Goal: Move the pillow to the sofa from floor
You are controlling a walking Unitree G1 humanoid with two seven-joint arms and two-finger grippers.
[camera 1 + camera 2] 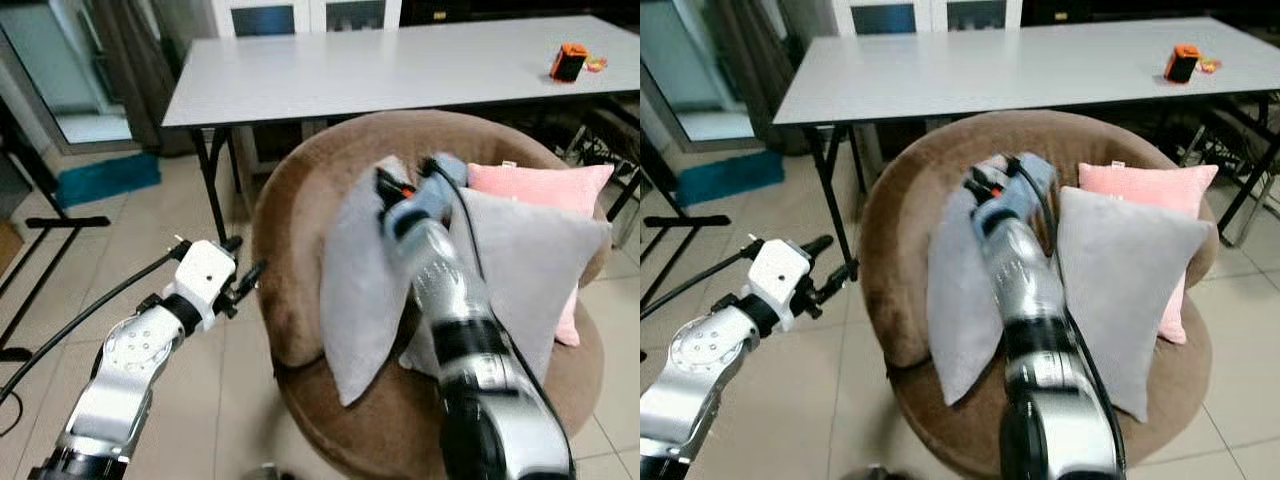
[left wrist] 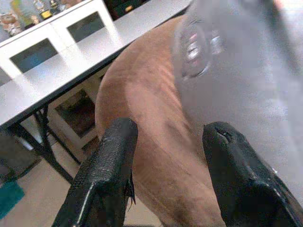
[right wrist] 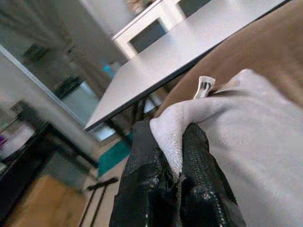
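On the round brown sofa [image 1: 300, 200], right gripper [image 3: 177, 177] pinches a corner of the grey pillow [image 1: 360, 290], which leans against its backrest beside 2 cushions; left gripper [image 2: 165, 179] hovers open near the sofa's left edge

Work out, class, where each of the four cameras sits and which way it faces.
Left eye: on the head, looking down at the brown sofa; both arms show.
Right eye: beside it, same scene, shifted.
Left wrist: along the open left gripper toward the sofa.
Right wrist: along the right gripper, pinching the grey pillow.
Shared: the white table.
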